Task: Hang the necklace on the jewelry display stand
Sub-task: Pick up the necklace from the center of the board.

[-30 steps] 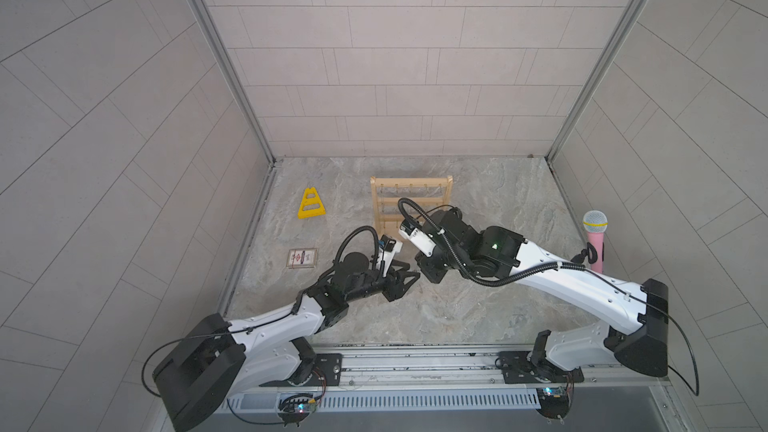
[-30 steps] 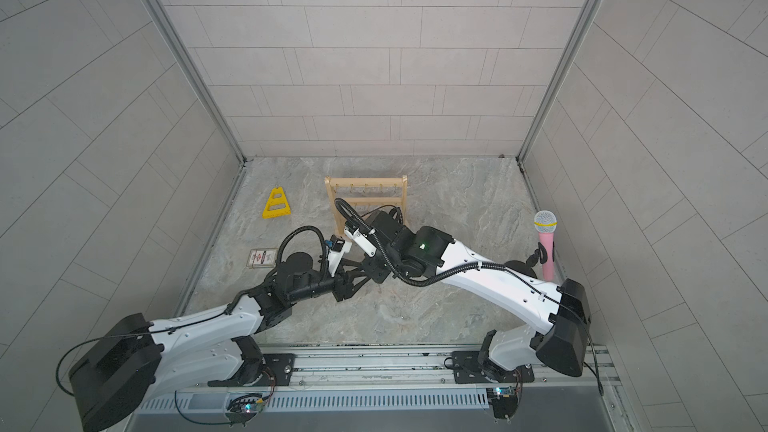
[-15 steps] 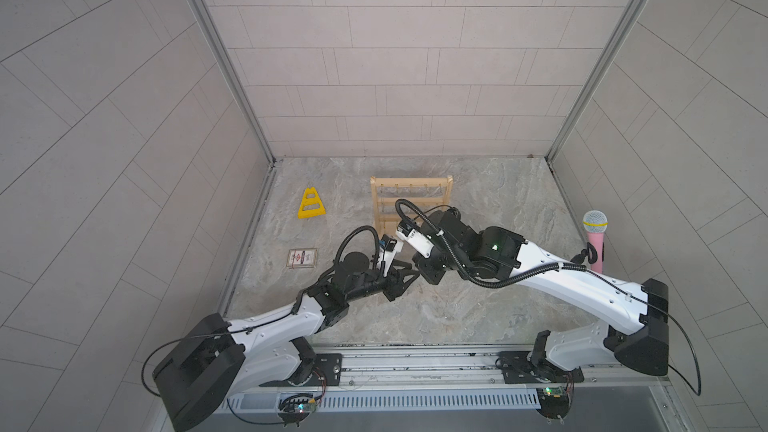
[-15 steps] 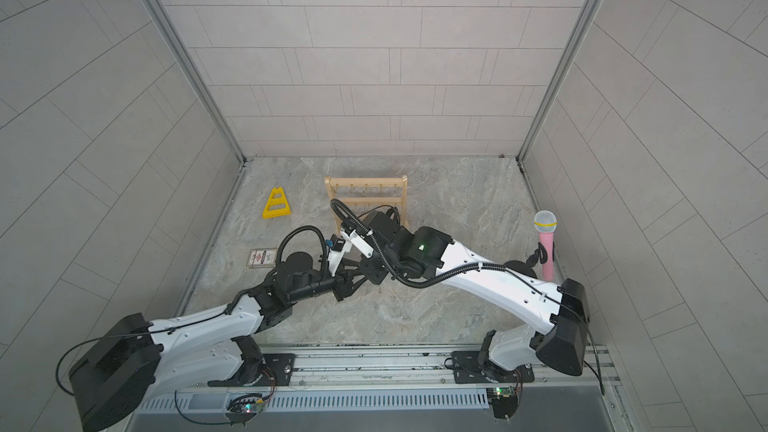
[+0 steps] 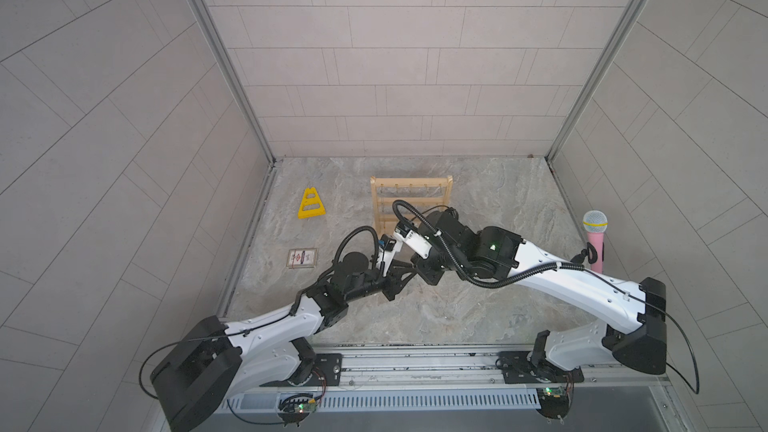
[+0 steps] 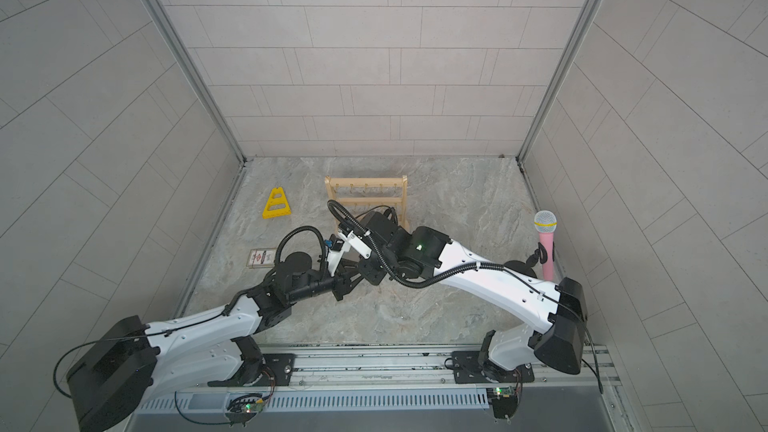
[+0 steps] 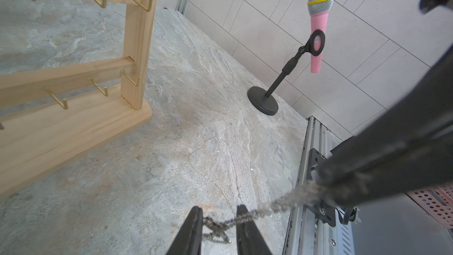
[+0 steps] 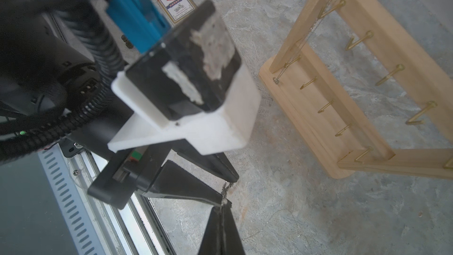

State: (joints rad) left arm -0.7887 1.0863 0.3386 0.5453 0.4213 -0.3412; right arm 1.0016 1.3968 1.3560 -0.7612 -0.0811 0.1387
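Two grippers sharing one necklace (image 7: 245,217)

So the right gripper (image 8: 221,207) is pinched tight on the necklace, and the left gripper (image 7: 218,213) is nose to nose with it, jaws a bit apart with the links running through the gap, not clamped. It hangs between them above the table (image 5: 498,209), just in front of the wooden stand (image 5: 411,193), which stands upright near the back. Off to the sides: a yellow triangle (image 5: 311,203), a card box (image 5: 302,258) and a pink microphone (image 5: 595,238).
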